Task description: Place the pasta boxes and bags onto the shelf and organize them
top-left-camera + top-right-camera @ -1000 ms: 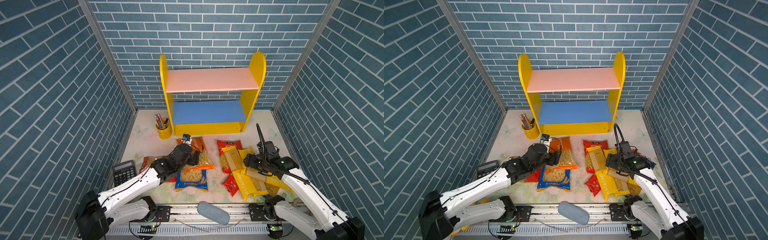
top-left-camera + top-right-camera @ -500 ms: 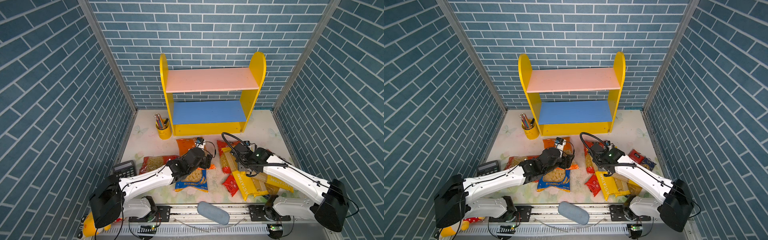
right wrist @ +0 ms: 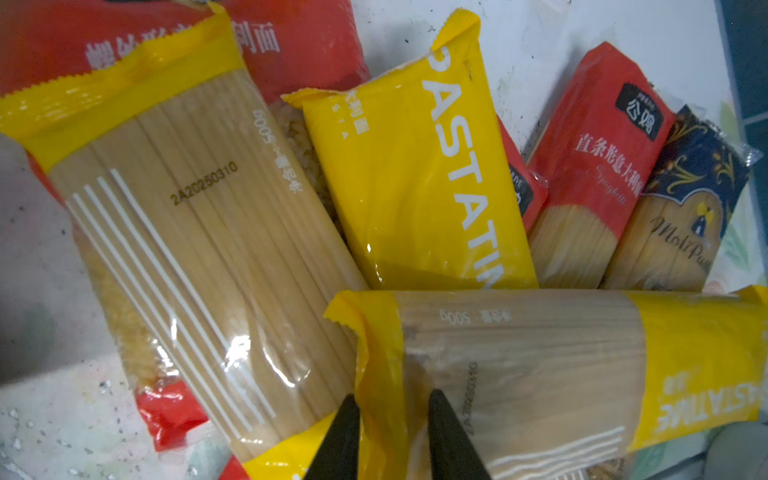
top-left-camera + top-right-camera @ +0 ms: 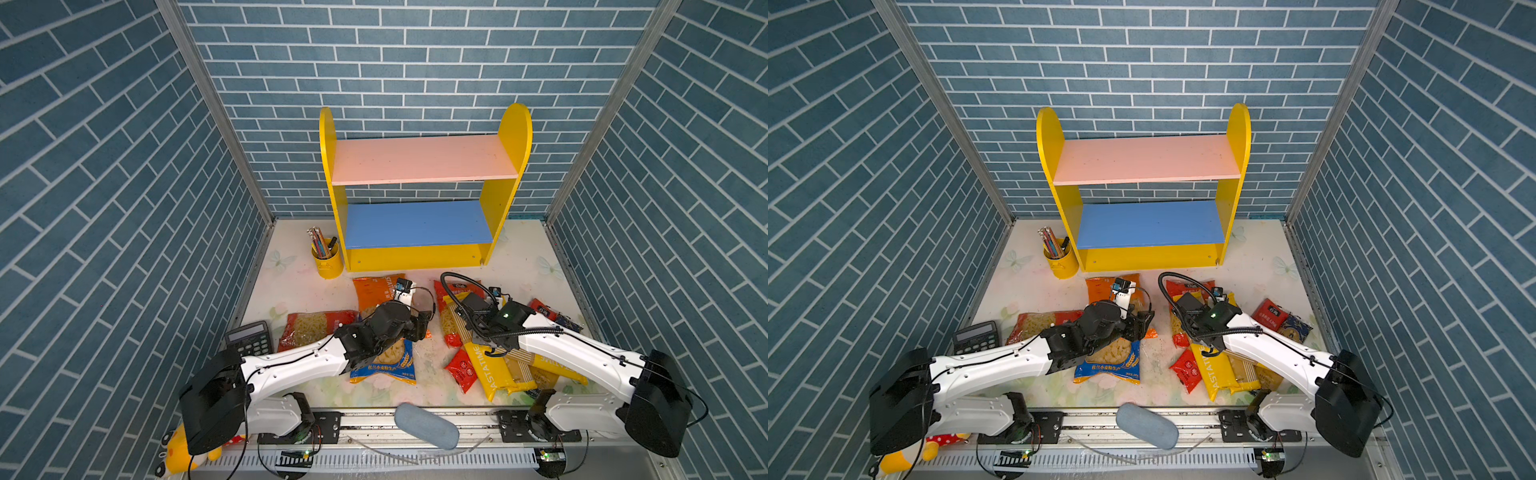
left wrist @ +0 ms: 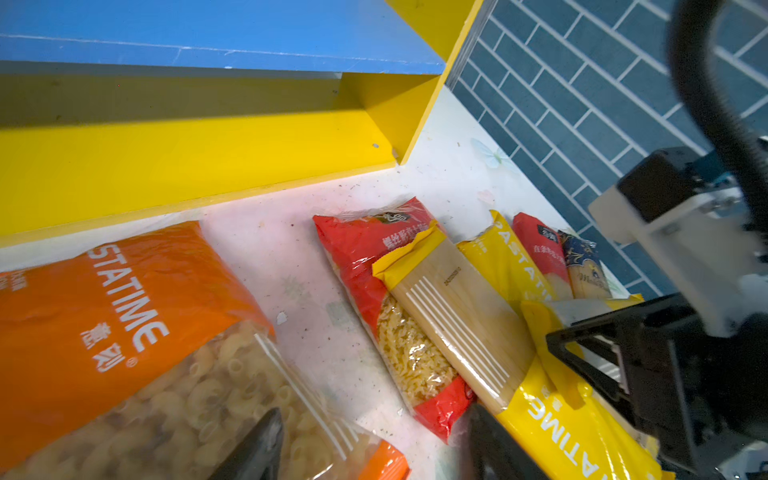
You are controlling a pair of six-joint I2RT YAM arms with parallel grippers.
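My right end effector (image 3: 392, 436) is pinched narrow on a yellow spaghetti pack (image 3: 540, 365) lying across other packs (image 3: 415, 166) on the table (image 4: 299, 286); both top views hide that grip. My left end effector (image 5: 374, 449) gapes wide over the orange macaroni bag (image 5: 104, 332), before the shelf (image 4: 415, 257).

Shelf (image 4: 415, 258): far centre of the table (image 4: 291, 293), at the back wall.
Pencil cup (image 4: 327, 262): just left of the shelf's foot.
Calculator (image 4: 249, 337): near the table's left edge.
Left macaroni bag (image 4: 311, 328): flat, just right of the calculator.
Far macaroni bag (image 4: 372, 289): before the shelf; the near macaroni bag (image 4: 384, 365) lies just nearer.
Spaghetti packs (image 4: 490, 370): heaped right of centre, one overlapping a fourth macaroni bag (image 5: 407, 345).
Crosswise pack (image 3: 540, 365): on the heap, across the others' near ends, one end between the right gripper (image 3: 392, 397) jaws.
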